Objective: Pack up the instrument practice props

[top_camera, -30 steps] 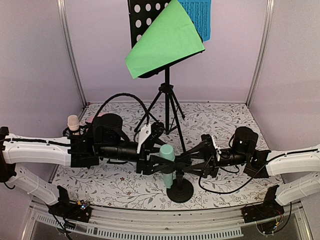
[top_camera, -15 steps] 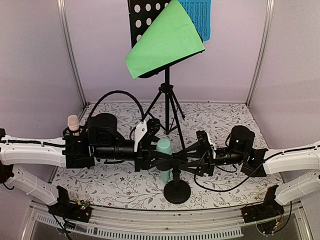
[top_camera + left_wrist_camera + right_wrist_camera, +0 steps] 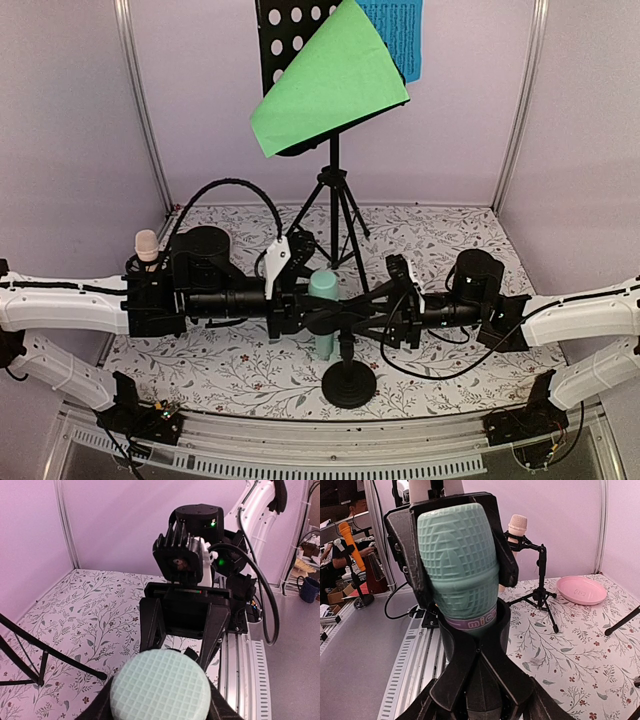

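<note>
The mint microphone [image 3: 324, 285] stands upright in the black clip [image 3: 470, 630] of a stand with a round base [image 3: 348, 385], near the table's front middle. My left gripper [image 3: 312, 312] reaches in from the left and is shut on the microphone's head [image 3: 159, 682], its fingers [image 3: 402, 545] pressed against both sides. From the right, my right gripper [image 3: 352, 322] is shut on the clip below the head. The beige microphone [image 3: 147, 245] sits on its small tripod at the left. At the back, the black perforated music rack [image 3: 290, 40] holds a green sheet [image 3: 330, 80] and a blue sheet [image 3: 400, 35].
The music rack's tripod legs [image 3: 335, 215] spread on the flowered table just behind both grippers. A pink plate [image 3: 581, 589] lies near the beige microphone's tripod [image 3: 540, 597]. Purple walls close in the left, right and back sides. A metal rail [image 3: 320, 455] runs along the front edge.
My left gripper has closed on the mint microphone's head. Both grippers, the microphone and its stand have shifted a little to the left.
</note>
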{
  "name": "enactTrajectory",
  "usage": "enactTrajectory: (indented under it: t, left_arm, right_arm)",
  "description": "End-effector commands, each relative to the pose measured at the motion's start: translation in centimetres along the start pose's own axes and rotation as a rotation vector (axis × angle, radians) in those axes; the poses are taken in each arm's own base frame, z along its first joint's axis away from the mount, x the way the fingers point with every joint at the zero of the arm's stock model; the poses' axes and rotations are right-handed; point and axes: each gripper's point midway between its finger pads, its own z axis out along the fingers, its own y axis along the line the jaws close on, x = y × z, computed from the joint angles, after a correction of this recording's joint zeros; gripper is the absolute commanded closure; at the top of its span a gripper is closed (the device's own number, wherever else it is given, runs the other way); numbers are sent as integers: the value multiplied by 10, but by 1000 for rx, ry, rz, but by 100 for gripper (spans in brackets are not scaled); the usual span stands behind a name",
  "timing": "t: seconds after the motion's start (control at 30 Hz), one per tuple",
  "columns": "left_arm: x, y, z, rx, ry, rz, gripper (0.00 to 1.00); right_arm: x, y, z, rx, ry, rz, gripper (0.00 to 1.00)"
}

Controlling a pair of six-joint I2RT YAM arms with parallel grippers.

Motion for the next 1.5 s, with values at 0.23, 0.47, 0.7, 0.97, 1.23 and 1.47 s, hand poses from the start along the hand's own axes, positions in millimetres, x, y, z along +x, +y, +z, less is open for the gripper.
enactTrajectory:
  t: [0.23,0.47,0.7,0.97,1.23,1.47]
  left_arm:
    - [-81,-1,-13,-25,-137,37,70]
    - [-106,-3,-14,-14,-158,42,71]
    - [-127,5,-27,-74,-158,31,73]
    - [-124,30,-50,-265,-117,1,74]
    - [-71,64,-60,-479,-9,-40,74]
    - [-19,94,-41,-555,119,-80,77]
  right_arm:
    - [-2,-26,-8,173,28,-44,97]
    - [-7,-34,-15,240,15,-62,97]
    - [-5,-47,-19,318,27,-63,98]
    - [-2,-62,-26,422,39,-65,98]
    - [-5,-74,-41,524,29,-39,99]
    - [0,-91,-56,652,38,-24,99]
